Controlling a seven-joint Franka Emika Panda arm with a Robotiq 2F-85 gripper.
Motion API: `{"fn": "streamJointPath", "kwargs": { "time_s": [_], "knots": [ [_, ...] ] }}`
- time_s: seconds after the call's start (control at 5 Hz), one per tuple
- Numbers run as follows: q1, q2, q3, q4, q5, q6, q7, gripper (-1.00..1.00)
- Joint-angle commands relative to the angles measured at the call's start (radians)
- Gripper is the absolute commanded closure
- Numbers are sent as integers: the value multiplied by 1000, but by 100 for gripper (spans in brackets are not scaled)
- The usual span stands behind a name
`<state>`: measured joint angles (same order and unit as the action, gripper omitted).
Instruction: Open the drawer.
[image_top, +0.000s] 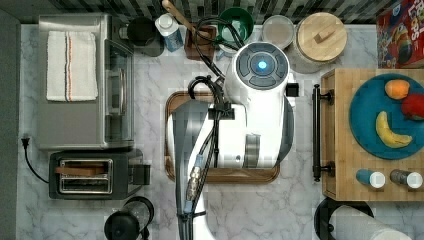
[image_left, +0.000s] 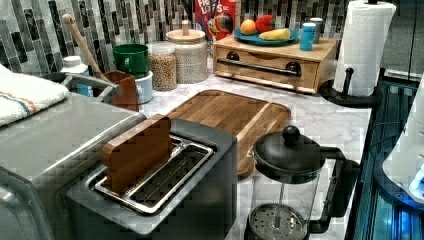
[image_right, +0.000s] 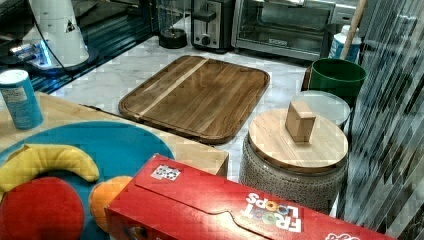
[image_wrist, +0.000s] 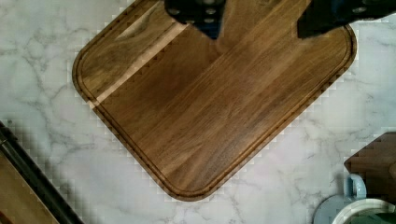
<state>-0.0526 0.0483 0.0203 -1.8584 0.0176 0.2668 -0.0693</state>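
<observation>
One drawer (image_left: 267, 65), shut, carries a blue plate (image_left: 265, 39) of fruit

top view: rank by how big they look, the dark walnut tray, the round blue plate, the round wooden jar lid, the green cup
1. Dark walnut tray, largest, though the arm covers much of it
2. Round blue plate
3. Round wooden jar lid
4. Green cup, smallest, partly hidden by the arm

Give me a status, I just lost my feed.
Gripper open, above the walnut tray. Drawer shut, bar handle untouched. Nothing between them on the counter.
</observation>
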Motion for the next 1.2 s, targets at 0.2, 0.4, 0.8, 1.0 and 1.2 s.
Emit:
{"fn": "streamJointPath", "kwargs": {
  "time_s": [0.2,0.4,0.8,1.0,1.2],
  "knots": [
    [-2,4,1,0,1,1,-2,-100],
    [-2,5,1,0,0,1,-2,-100],
    [-36,-23,-18,-121,-37,133,-262,-100],
    [-57,-46,-43,-195,-47,227,-423,-100],
    [-84,-31,-62,-201,-66,238,-571,-100]
  ]
}}
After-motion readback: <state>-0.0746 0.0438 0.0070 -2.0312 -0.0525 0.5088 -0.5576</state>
